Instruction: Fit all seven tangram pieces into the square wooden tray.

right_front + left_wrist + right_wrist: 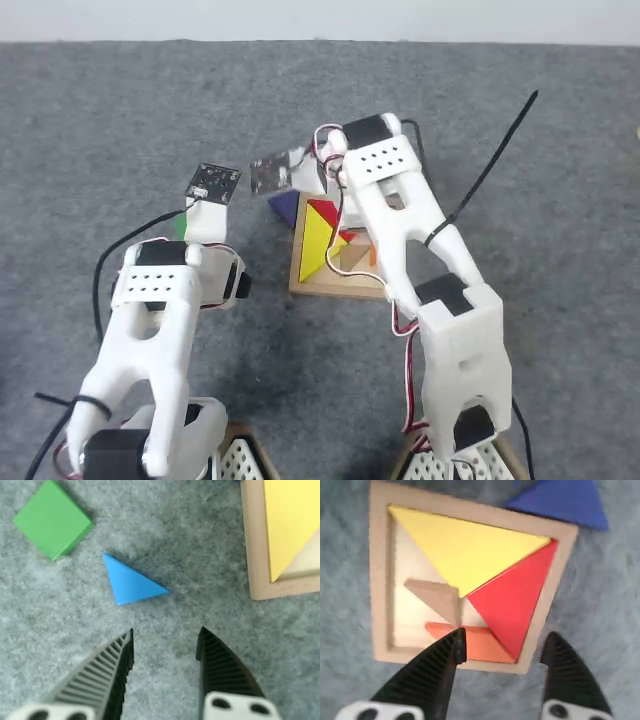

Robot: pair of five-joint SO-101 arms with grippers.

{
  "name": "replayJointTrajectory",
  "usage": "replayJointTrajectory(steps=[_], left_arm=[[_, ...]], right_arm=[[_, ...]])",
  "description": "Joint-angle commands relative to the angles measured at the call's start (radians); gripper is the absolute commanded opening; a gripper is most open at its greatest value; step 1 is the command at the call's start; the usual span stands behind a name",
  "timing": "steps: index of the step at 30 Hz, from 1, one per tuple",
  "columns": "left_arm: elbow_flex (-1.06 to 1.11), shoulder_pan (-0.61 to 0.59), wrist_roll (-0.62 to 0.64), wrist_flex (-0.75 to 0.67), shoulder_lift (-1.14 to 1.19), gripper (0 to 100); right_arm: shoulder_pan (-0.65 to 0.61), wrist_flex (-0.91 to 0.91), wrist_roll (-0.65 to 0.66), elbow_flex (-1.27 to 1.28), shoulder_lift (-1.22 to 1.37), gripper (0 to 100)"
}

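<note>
On the grey carpet [120, 120], wooden tray [335, 287] holds four pieces. The yellow triangle [470, 555] lies along one edge and the red triangle [515, 597] along the adjacent edge, meeting at a corner. The orange piece [480, 642] is on the edge opposite yellow, with the tan triangle [437, 597] between them. Dark blue triangle [560, 502] is on the carpet just outside the yellow/red corner.

Right gripper [507, 632] is above the orange-side rim, fingers apart, holding nothing. Left gripper [166, 630] is over carpet beside the tray, fingers apart, empty. Light blue triangle [130, 582] is just off its tips, green square [52, 520] beyond, both flat on the carpet and apart.
</note>
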Motion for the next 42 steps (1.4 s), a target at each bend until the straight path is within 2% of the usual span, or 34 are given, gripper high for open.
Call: replayJointTrajectory(steps=[1,4,8,13,16,19,23,30,34,42], left_arm=[[-0.008,0.003,0.000,-0.025,-0.037,20],[-0.008,0.003,0.000,-0.025,-0.037,20],[-0.008,0.003,0.000,-0.026,-0.037,20],[-0.007,0.003,0.000,-0.026,-0.037,20],[-0.007,0.003,0.000,-0.026,-0.037,20],[-0.007,0.003,0.000,-0.026,-0.037,20],[-0.007,0.003,0.000,-0.026,-0.037,20],[-0.005,0.003,0.000,-0.026,-0.037,20],[-0.005,0.003,0.000,-0.026,-0.037,20],[0.030,0.071,0.000,-0.054,-0.035,20]], right_arm=[[0.005,0.036,-0.147,-0.040,-0.125,13.2],[0.005,0.033,-0.219,0.028,-0.219,13.3],[-0.001,-0.027,-0.311,0.232,-0.374,21.2],[-0.002,-0.358,-0.514,0.661,-0.545,22.7],[-0.035,-0.572,-0.634,0.861,-0.564,22.7],[-0.071,-0.717,-0.735,0.954,-0.529,22.7],[-0.071,-0.809,-0.853,0.959,-0.461,22.7],[-0.056,-0.809,-0.853,0.964,-0.441,22.7],[-0.024,-0.782,-0.798,0.945,-0.443,22.7],[-0.019,-0.711,-0.799,0.896,-0.499,22.7]])
